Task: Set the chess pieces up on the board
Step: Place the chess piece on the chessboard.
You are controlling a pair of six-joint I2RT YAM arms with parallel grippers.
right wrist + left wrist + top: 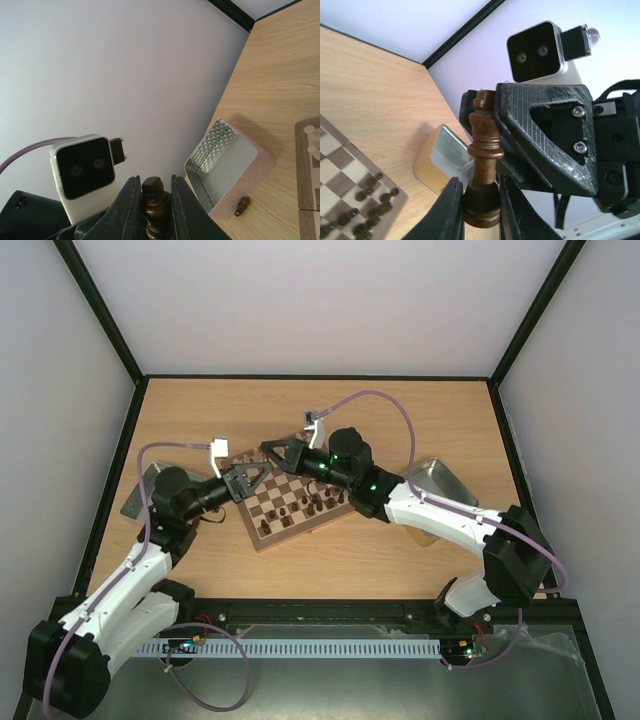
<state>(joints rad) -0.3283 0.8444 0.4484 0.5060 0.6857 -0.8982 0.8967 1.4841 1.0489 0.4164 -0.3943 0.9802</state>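
Over the upper-left part of the board (300, 528), the dark king (484, 150) is slung between the two arms, its long axis running from one gripper to the other. The left gripper (481, 200) is clamped on its base and the right gripper (152, 200) is pinched on its crown. A clean handover likely needs one hand to let go and back off along that axis. Dark pieces (310, 505) crowd the board's lower rows, and a stray piece (244, 204) lies beside the metal tray (225, 165).
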